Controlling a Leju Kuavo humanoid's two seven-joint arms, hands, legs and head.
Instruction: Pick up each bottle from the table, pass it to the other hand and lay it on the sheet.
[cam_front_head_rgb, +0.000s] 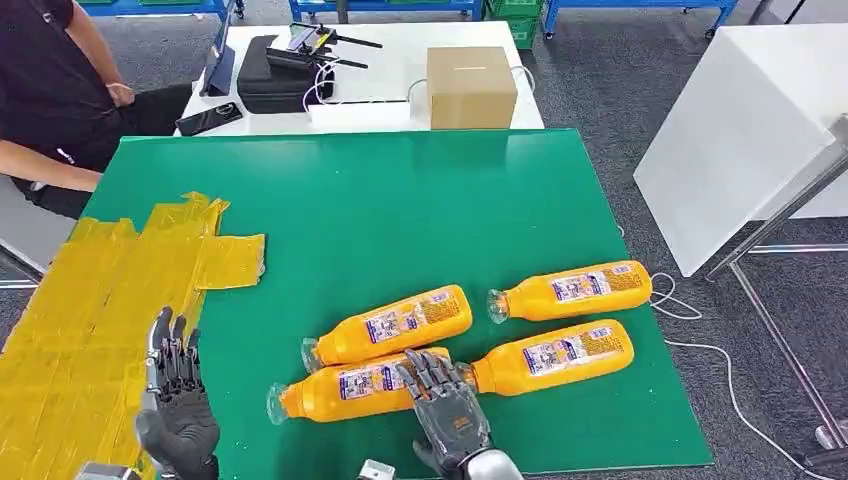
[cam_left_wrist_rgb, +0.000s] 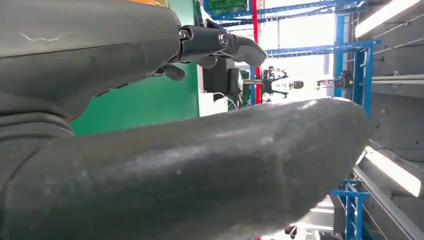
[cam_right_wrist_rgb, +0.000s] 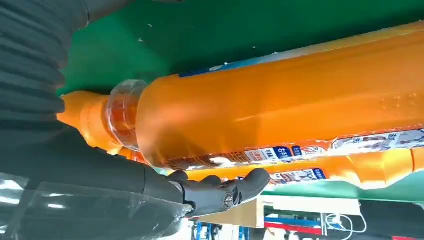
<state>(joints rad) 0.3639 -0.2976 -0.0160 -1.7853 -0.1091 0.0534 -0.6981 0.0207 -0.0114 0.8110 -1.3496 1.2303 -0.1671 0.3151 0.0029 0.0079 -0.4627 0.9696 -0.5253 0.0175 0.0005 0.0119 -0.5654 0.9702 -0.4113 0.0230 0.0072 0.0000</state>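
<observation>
Several orange bottles lie on their sides on the green table (cam_front_head_rgb: 400, 210). The nearest bottle (cam_front_head_rgb: 345, 388) has its clear cap pointing left. My right hand (cam_front_head_rgb: 447, 405) lies over its base end with fingers stretched across it, not closed round it. Another bottle (cam_front_head_rgb: 392, 325) lies just behind, and two more (cam_front_head_rgb: 570, 290) (cam_front_head_rgb: 555, 355) lie to the right. In the right wrist view one bottle (cam_right_wrist_rgb: 280, 105) and its clear cap loom next to my right hand (cam_right_wrist_rgb: 75, 170). My left hand (cam_front_head_rgb: 178, 400) (cam_left_wrist_rgb: 200, 170) hovers over the yellow sheet (cam_front_head_rgb: 90, 290), fingers apart and empty.
A person (cam_front_head_rgb: 50, 90) sits at the far left corner. Behind the green table a white table holds a cardboard box (cam_front_head_rgb: 471, 87), a black case (cam_front_head_rgb: 278, 75) and a phone (cam_front_head_rgb: 208, 118). A white block (cam_front_head_rgb: 740, 130) and cables (cam_front_head_rgb: 690, 310) are on the right.
</observation>
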